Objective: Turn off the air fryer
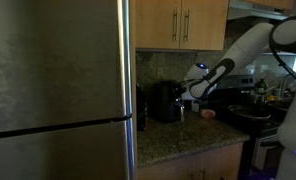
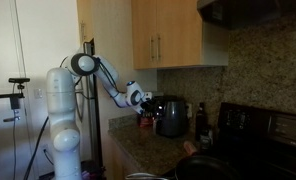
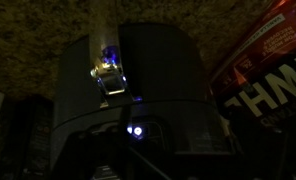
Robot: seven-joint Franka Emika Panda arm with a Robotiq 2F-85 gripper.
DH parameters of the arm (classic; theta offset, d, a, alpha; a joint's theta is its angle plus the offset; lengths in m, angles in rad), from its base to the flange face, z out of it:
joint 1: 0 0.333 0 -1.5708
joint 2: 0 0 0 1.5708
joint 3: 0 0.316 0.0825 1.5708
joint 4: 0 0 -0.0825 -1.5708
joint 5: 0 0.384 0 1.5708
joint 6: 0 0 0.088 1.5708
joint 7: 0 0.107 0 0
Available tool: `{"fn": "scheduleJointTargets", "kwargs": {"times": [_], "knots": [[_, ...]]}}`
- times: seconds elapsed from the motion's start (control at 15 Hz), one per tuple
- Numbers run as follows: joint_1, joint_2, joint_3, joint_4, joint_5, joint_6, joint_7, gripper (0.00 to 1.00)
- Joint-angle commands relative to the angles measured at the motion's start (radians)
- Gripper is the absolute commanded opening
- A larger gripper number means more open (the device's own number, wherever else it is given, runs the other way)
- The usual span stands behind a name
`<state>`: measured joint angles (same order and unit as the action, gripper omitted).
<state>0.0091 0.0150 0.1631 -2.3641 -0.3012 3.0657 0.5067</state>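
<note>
The air fryer (image 1: 168, 101) is a black boxy appliance on the granite counter next to the fridge; it also shows in an exterior view (image 2: 172, 116). In the wrist view the air fryer (image 3: 138, 75) fills the dark frame, with a small blue-white light glowing low on its front (image 3: 136, 131). My gripper (image 1: 188, 92) hovers close in front of the air fryer's upper part, seen also in an exterior view (image 2: 146, 101). Its fingers are too small and dark to read in any view.
A large stainless-steel fridge (image 1: 58, 90) stands beside the air fryer. Wooden cabinets (image 1: 183, 22) hang above. A black stove with pots (image 1: 253, 115) is on the other side. A red package (image 3: 273, 55) lies beside the fryer.
</note>
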Motion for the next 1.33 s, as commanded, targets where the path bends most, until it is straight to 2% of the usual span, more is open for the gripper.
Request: {"fn": "scheduleJointTargets", "kwargs": {"times": [0.0, 0.73, 1.0, 1.27], "knots": [[-0.003, 0.053, -0.008, 0.038, -0.028, 0.040, 0.011, 1.00], [0.012, 0.129, -0.033, 0.109, -0.053, 0.075, 0.020, 1.00], [0.022, 0.139, -0.054, 0.126, -0.108, 0.101, 0.056, 1.00], [0.047, 0.140, -0.104, 0.147, -0.216, 0.101, 0.169, 1.00]]}}
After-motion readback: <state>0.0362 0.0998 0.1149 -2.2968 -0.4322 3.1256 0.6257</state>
